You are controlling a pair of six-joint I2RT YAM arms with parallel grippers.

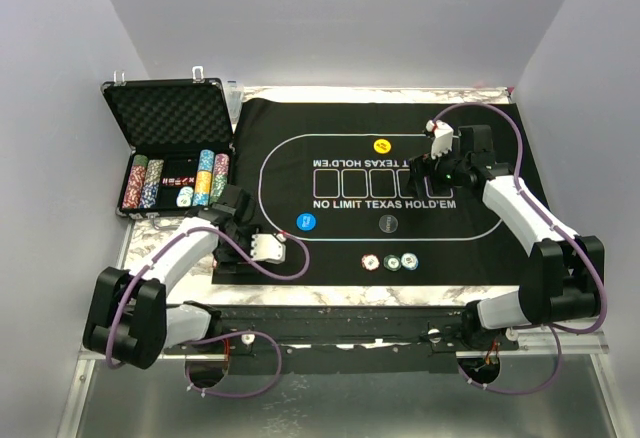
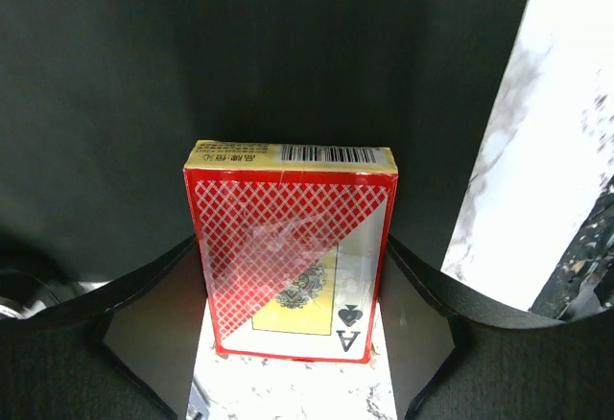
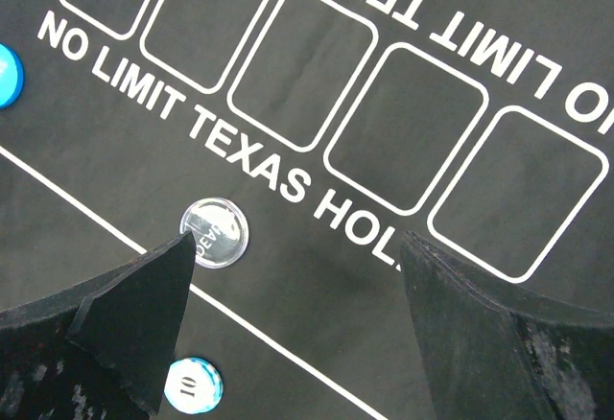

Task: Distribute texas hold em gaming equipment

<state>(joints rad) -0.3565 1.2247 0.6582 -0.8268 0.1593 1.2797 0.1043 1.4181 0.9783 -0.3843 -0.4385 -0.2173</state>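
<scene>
The left claw (image 1: 263, 248) is squeezing the card box (image 2: 291, 257) near the left near corner of the surface (image 1: 330, 295). The box is shining red with a criss-cross pattern, a yellow top and a black ace. A blue disc (image 1: 307, 221) and a shiny disc (image 3: 213, 232) are lying flat on the soft black mat (image 1: 340, 248). Three striped chips (image 1: 390, 261) are sitting by its near edge. The right claw (image 3: 297, 240) is hanging with fingers apart, holding nothing.

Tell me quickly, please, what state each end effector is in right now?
Left end effector: closed on the red card box.
Right end effector: open, holding nothing, above the felt mat.
</scene>
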